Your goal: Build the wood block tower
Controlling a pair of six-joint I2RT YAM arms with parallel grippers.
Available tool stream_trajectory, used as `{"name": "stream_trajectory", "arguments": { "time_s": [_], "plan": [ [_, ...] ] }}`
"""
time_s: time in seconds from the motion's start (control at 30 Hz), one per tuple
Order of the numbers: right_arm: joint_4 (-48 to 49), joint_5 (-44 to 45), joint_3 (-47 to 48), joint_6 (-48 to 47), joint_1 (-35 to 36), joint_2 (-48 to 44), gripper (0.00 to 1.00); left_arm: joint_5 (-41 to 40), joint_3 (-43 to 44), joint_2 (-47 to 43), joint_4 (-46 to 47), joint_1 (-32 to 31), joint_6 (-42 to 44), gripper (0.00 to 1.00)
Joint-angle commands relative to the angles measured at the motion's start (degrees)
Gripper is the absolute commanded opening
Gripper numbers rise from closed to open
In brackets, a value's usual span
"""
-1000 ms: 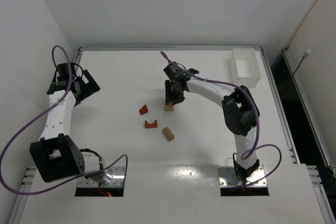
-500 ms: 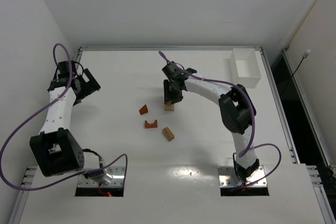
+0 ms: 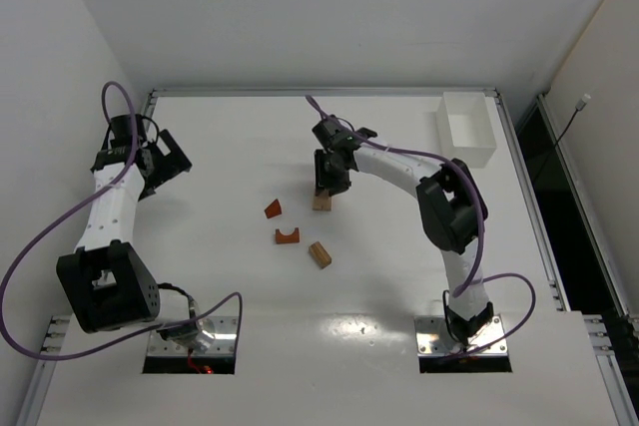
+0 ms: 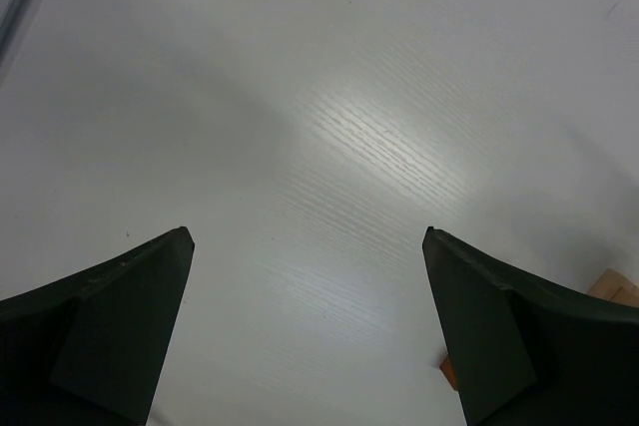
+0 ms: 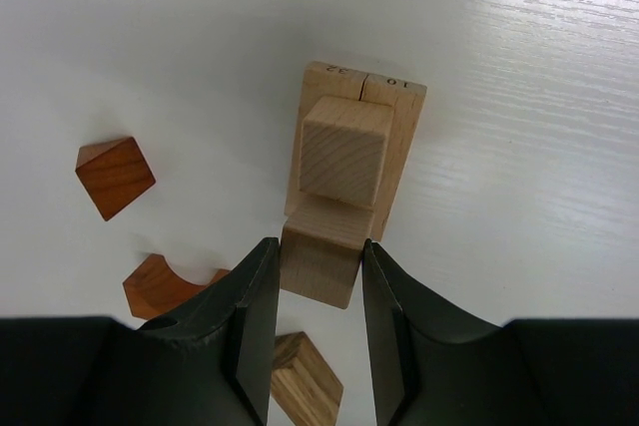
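Little has changed over the last second: my right gripper (image 3: 328, 181) has only nudged toward 12 o'clock and still sits over the wood block tower (image 5: 344, 152) at mid-table. Its jaws look clamped on a pale block (image 5: 319, 281) against the stack's near side, so I judge the placement not yet released. The wedge (image 3: 273, 210), arch (image 3: 288, 236) and tan block (image 3: 319, 253) lie unmoved at the tower's 7 o'clock. My left gripper (image 4: 310, 326) idles, jaws apart.
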Motion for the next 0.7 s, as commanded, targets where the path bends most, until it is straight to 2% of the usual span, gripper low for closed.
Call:
{"name": "stream_trajectory", "arguments": {
  "time_s": [0.0, 0.67],
  "plan": [
    [1.59, 0.43, 1.64, -0.01, -0.32, 1.32, 0.00, 0.68, 2.38, 0.14, 0.74, 0.25, 0.02, 1.00],
    [2.65, 0.51, 3.75, -1.07, -0.85, 4.05, 0.00, 0.68, 2.91, 1.72, 0.74, 0.25, 0.02, 1.00]
  ]
}}
